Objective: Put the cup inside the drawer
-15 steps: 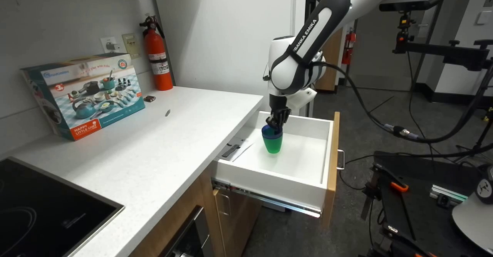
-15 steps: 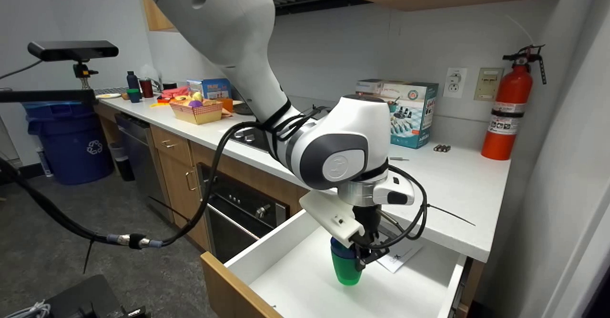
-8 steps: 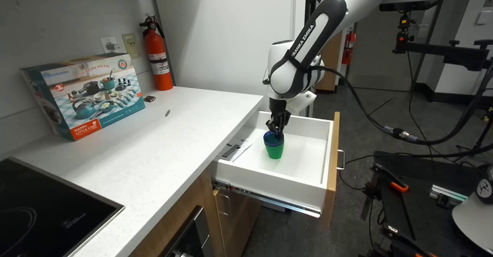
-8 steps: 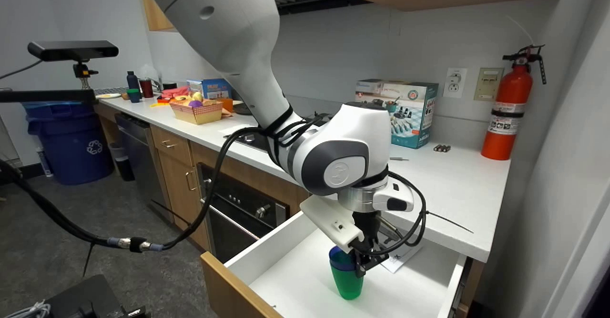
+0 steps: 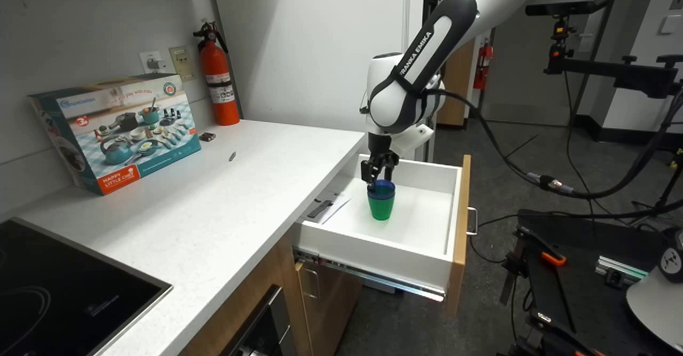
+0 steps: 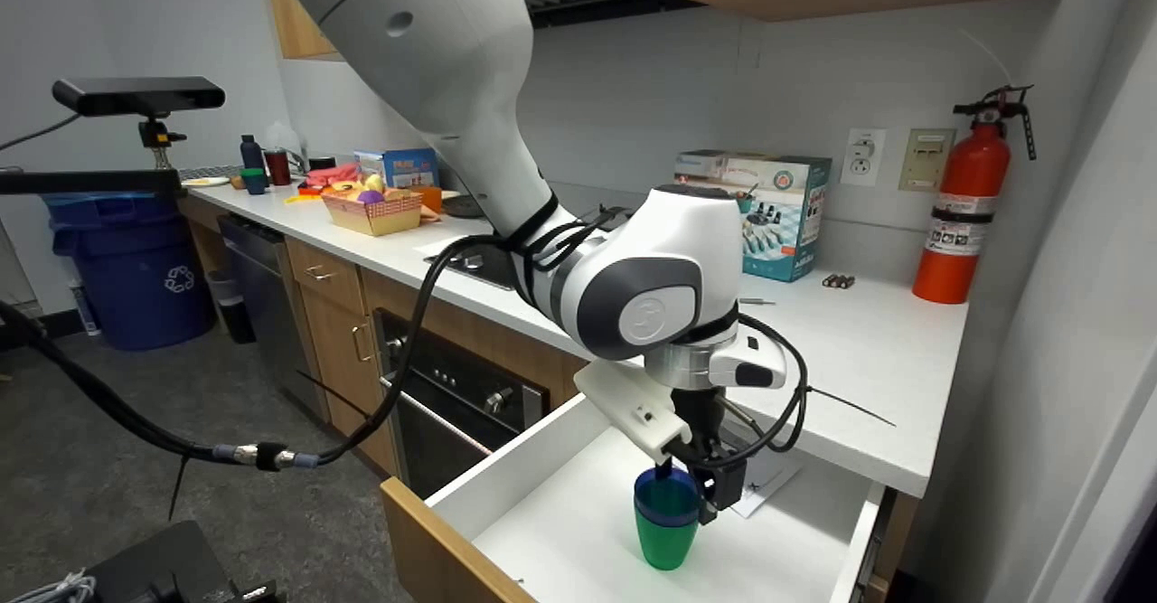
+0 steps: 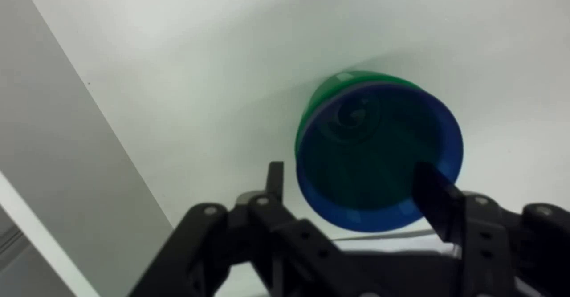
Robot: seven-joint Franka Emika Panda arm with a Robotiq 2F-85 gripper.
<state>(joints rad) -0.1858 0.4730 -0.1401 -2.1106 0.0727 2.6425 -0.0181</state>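
Gripper point(image 7: 349, 168) points down, fingers point(image 7: 275, 181) spread apart, arm point(image 6: 495, 164) slanting in above them. One finger's just outside the cup point(image 7: 369, 150), the other overlaps its rim. Cup sits right at the fingertips, inside the drawer point(image 5: 373, 257), upright, mouth up, long axis pretty much vertical. Drawer's also got some paper point(image 6: 766, 478) past the fingers, toward the counter point(image 5: 256, 174).

cup point(image 5: 382, 203) upright in drawer point(image 5: 373, 257) | pincer point(image 5: 380, 183) at cup's rim, jaws parted

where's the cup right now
In an exterior view, the cup stands inside the open drawer, to the right of the white paper, with the open gripper at its rim.
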